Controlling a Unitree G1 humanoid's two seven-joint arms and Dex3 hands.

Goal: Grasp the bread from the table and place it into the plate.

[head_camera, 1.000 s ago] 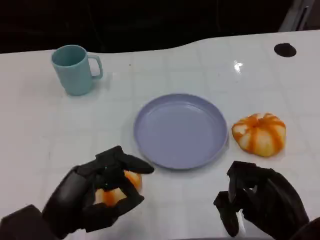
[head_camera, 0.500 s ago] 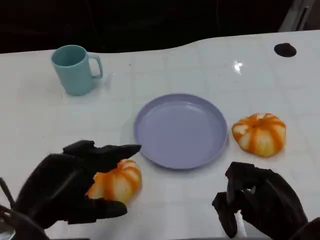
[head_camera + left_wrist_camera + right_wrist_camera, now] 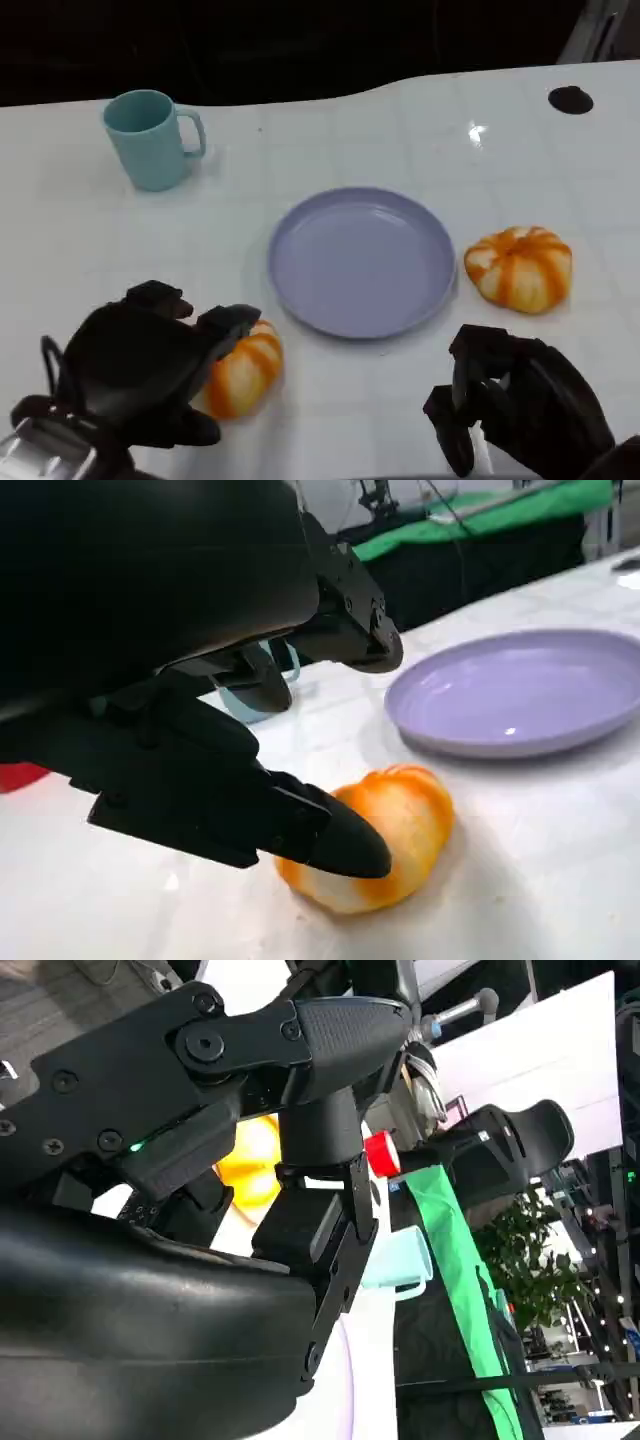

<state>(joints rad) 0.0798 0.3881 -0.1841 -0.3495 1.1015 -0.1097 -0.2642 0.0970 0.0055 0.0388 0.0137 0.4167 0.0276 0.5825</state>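
Partly behind left robot hand: bread

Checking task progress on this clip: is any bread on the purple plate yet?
No. In the head view the plate is bare, with one bread at the left hand and another bread on the table.

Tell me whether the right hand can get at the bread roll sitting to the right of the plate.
Probably yes. The right hand hangs just in front of that bread roll, with only bare table between them. The purple plate lies off to the side, not across the path.
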